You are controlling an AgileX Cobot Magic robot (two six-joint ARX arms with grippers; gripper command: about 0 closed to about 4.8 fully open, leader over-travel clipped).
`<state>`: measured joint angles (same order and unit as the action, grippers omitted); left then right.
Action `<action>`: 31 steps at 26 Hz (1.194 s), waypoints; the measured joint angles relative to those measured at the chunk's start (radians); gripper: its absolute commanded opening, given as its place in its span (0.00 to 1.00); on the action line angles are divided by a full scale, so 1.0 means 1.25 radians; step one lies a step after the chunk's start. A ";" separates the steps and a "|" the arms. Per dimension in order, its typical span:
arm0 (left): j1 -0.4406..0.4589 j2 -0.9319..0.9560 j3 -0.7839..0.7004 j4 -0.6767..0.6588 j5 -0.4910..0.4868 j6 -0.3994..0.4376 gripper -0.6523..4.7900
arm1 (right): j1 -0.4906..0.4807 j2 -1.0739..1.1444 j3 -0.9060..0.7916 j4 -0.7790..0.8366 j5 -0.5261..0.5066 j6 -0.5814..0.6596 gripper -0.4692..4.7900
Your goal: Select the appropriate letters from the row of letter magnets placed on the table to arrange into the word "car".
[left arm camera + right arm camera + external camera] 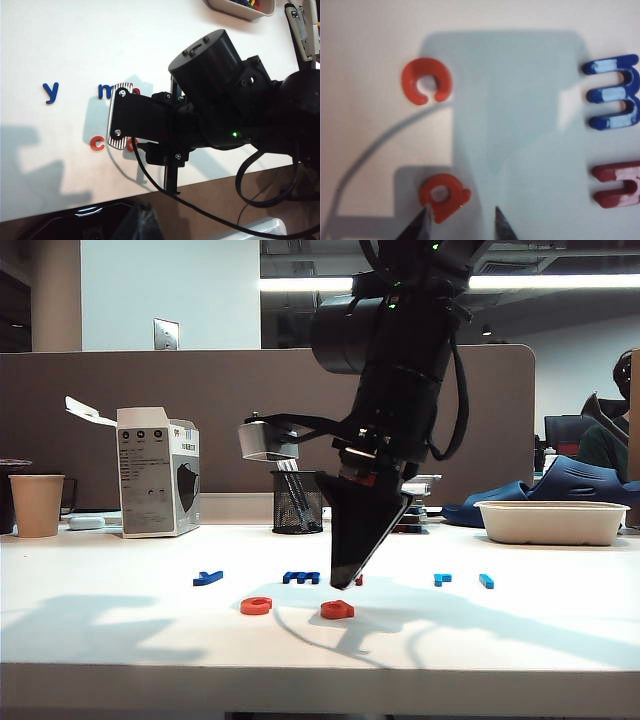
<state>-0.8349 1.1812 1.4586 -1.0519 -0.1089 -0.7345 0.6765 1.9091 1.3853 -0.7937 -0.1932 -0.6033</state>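
On the white table (pixel 120 630), the orange-red "c" (pixel 256 606) (pixel 426 80) and the orange "a" (pixel 337 610) (pixel 444 196) lie side by side in front of the row. The row holds a dark-blue "y" (pixel 208 578), a dark-blue "m" (pixel 300 577) (pixel 614 92), a dark-red "h" (pixel 616 186) and two light-blue letters; the nearer one (pixel 442 579) looks like the "r". My right gripper (pixel 341 584) (pixel 461 224) points down over the "a", open, with the "a" flat on the table at one fingertip (pixel 422 222). My left gripper (pixel 142 222) is a dark blur off the table's edge.
A paper cup (pixel 36 505), a white box (pixel 155 472) and a mesh pen holder (pixel 297 502) stand along the back. A white tray (pixel 551 522) sits at the back right, with blue cloth (pixel 590 485) behind it. The right arm (pixel 215 100) fills the left wrist view.
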 measured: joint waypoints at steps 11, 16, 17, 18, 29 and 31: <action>0.000 0.000 0.000 0.000 0.000 0.000 0.11 | 0.001 0.000 0.000 0.013 -0.031 0.000 0.39; 0.000 0.000 0.000 0.000 0.000 0.000 0.11 | 0.001 0.000 0.000 0.024 -0.031 0.000 0.39; 0.000 0.000 0.000 0.000 0.000 0.000 0.11 | 0.000 0.000 0.000 0.027 -0.009 0.000 0.39; 0.000 0.000 0.000 0.000 0.000 0.000 0.11 | -0.001 0.000 0.000 0.034 0.010 0.004 0.39; 0.000 0.000 0.000 0.000 0.000 0.000 0.11 | -0.075 -0.038 0.000 0.084 0.065 0.115 0.39; 0.000 0.000 0.000 0.000 0.000 0.000 0.11 | -0.080 -0.047 0.000 0.079 0.106 0.192 0.39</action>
<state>-0.8352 1.1809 1.4586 -1.0519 -0.1089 -0.7345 0.5762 1.8500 1.3849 -0.6952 -0.0605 -0.3630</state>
